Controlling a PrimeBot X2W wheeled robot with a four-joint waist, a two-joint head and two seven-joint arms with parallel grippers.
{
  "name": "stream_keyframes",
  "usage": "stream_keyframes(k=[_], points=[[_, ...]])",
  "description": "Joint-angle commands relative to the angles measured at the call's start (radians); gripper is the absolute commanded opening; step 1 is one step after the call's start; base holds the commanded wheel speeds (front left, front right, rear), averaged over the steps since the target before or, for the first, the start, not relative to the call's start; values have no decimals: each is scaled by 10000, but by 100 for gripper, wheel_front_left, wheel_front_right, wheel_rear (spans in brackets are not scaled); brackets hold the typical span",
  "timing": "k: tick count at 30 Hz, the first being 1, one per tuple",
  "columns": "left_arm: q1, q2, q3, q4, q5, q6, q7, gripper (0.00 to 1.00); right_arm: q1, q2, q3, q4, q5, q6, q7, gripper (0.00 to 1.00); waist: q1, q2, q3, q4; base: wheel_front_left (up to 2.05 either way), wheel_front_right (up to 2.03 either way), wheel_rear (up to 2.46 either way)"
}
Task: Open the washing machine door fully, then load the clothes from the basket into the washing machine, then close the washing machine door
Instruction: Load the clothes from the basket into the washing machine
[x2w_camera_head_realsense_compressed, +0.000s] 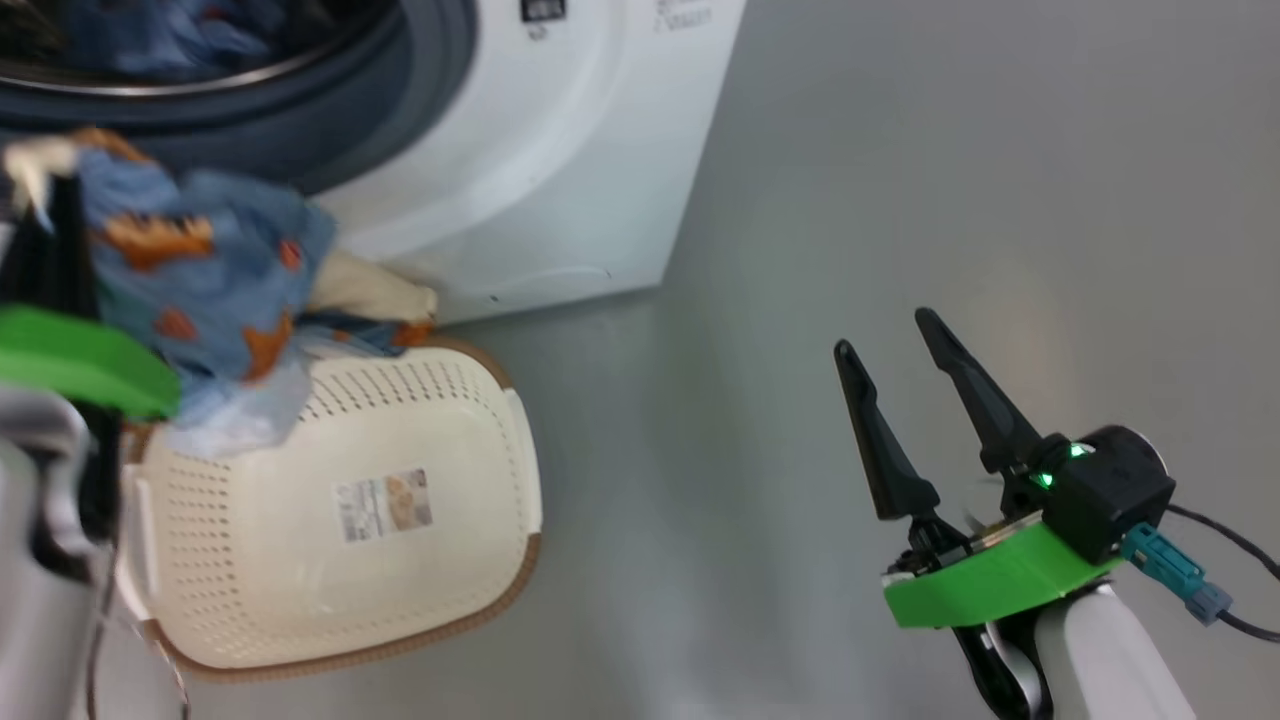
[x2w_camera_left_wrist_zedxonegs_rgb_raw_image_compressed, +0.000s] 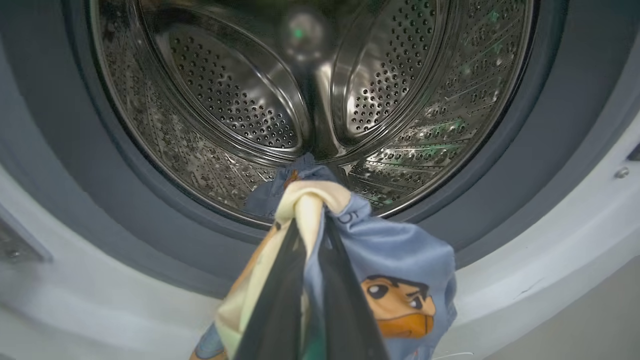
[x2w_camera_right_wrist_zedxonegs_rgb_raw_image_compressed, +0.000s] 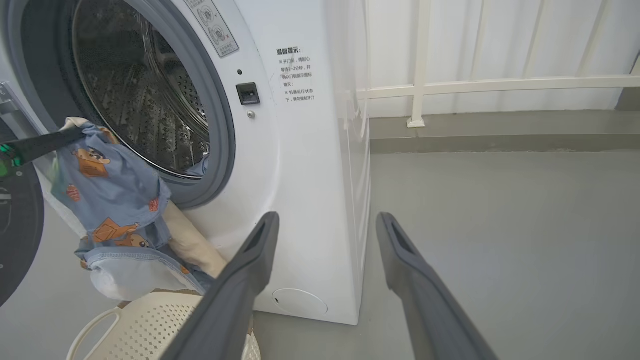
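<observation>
The left claw (x2w_camera_left_wrist_zedxonegs_rgb_raw_image_compressed: 311, 225) is clamping a bunch of the clothes (x2w_camera_left_wrist_zedxonegs_rgb_raw_image_compressed: 400, 260), its two dark fingers pressed together on a cream and light blue fold. It is holding the bundle just in front of the washing machine's (x2w_camera_right_wrist_zedxonegs_rgb_raw_image_compressed: 300, 175) steel drum (x2w_camera_left_wrist_zedxonegs_rgb_raw_image_compressed: 225, 100), at the lower lip of the grey-blue gasket (x2w_camera_left_wrist_zedxonegs_rgb_raw_image_compressed: 125, 215). The fabric, printed with orange-brown cartoon figures, is hanging down from the claw. Its lower end is dangling over the rim of the cream basket (x2w_camera_head_realsense_compressed: 460, 400) nearest the machine, though I cannot tell whether it is touching. The basket is sitting on the grey floor (x2w_camera_head_realsense_compressed: 900, 150) just beside the machine's front, a label sticker (x2w_camera_head_realsense_compressed: 385, 505) showing on its bare bottom. The washing machine door (x2w_camera_right_wrist_zedxonegs_rgb_raw_image_compressed: 17, 235) is standing open, its black rim at the left edge of the right wrist view. The right claw (x2w_camera_head_realsense_compressed: 885, 335) is hanging well apart, off to the right above the floor, fingers spread wide and holding nothing.
</observation>
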Motion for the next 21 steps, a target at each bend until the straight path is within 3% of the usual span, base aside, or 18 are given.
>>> stream_keyframes(k=[1, 10, 21], points=[[-491, 552, 435, -158, -93, -103, 107, 0, -157, 15, 323, -158, 117, 16, -111, 100, 0, 0, 898, -667, 0, 0, 0], [-2772, 1444, 414, 625, -358, -555, 2113, 0, -837, 15, 790, 467, 723, 16, -640, 100, 0, 0, 1819, -1421, 0, 0, 0], [-4934, 2549, 350, 1678, -181, -704, 3841, 0, -1248, 15, 1311, 602, 1441, 16, -747, 100, 0, 0, 2548, -2356, 0, 0, 0]])
